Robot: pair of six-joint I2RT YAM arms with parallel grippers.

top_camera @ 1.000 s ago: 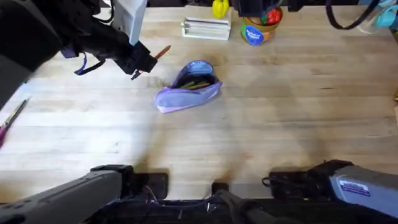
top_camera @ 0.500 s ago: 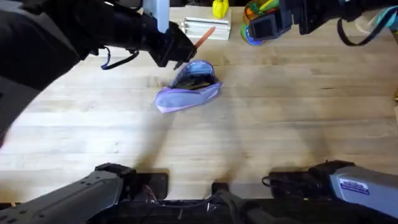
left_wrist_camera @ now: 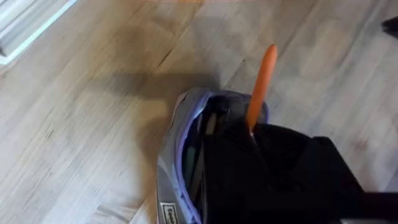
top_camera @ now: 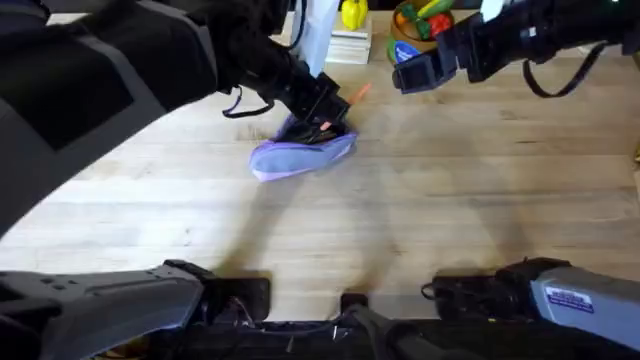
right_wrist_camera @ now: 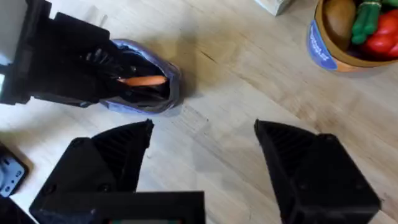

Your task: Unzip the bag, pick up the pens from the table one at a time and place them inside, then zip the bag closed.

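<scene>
Orange pen [left_wrist_camera: 260,84] apparently over bag [top_camera: 300,155]

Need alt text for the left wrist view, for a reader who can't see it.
The left hand holds an orange pen over the open mouth of a lavender pouch lying on a pale wooden table. The pen's free end points up and away from the pouch.

overhead plus two close wrist views
</scene>
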